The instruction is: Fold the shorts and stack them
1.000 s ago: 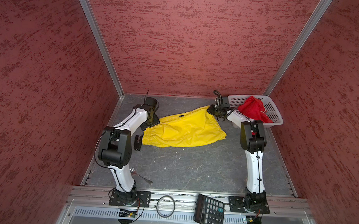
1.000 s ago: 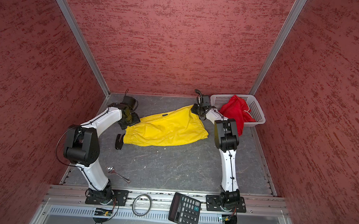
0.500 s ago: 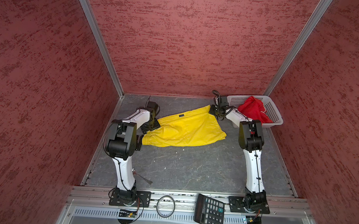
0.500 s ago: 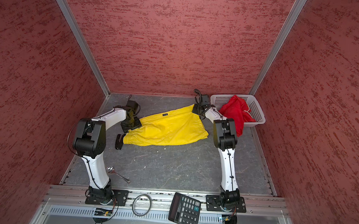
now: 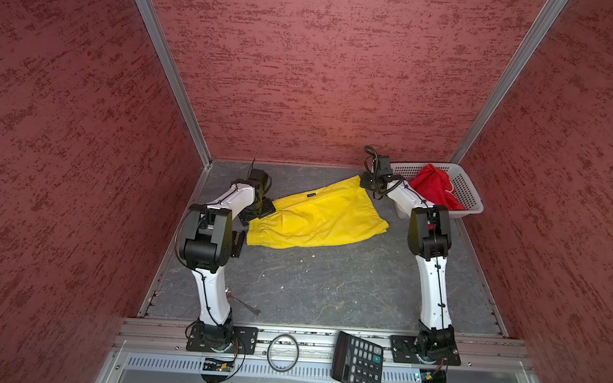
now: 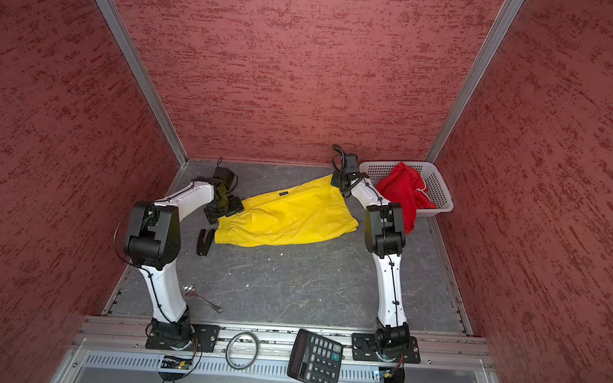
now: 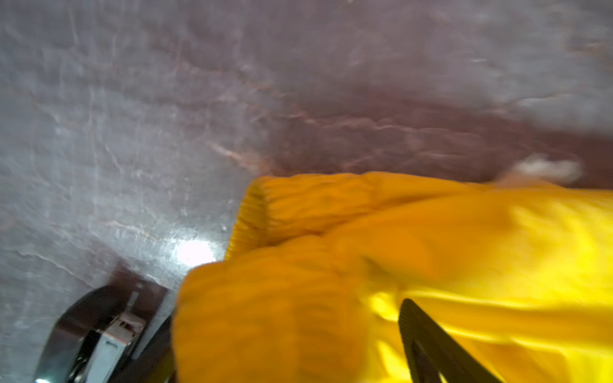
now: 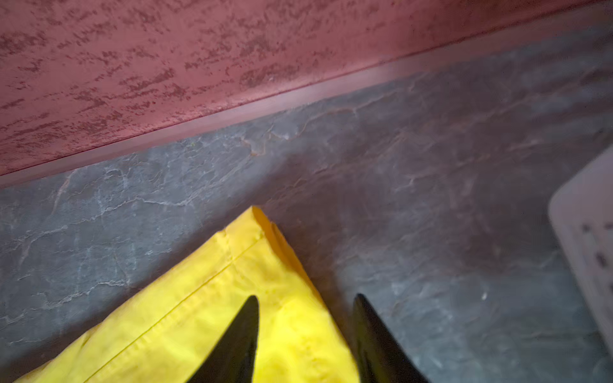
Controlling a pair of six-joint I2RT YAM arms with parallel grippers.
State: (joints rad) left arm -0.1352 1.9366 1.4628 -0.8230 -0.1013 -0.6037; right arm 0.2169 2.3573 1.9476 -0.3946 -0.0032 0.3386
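Note:
The yellow shorts [image 5: 318, 214] [image 6: 289, 216] lie spread on the grey table in both top views, waistband to the left. My left gripper [image 5: 257, 211] [image 7: 288, 311] is at the waistband's left end. Its jaws stand wide, with bunched waistband fabric [image 7: 265, 325] bulging between them. My right gripper [image 5: 368, 183] [image 8: 306, 296] is open over the far right hem corner [image 8: 258, 232], one finger above the cloth and one above the bare table. The red shorts [image 5: 433, 188] [image 6: 404, 190] lie crumpled in the basket and hang over its near rim.
The white perforated basket [image 5: 470, 193] [image 8: 583, 232] stands at the back right corner. A small black object [image 6: 204, 242] lies by the waistband and a spoon [image 6: 198, 295] near the left arm's base. A calculator [image 5: 359, 361] and a ring [image 5: 282, 351] sit on the front rail.
The left arm's elbow has swung in and forward while its gripper stayed at the waistband end. The right gripper stayed at the far hem corner. The yellow shorts have barely shifted.

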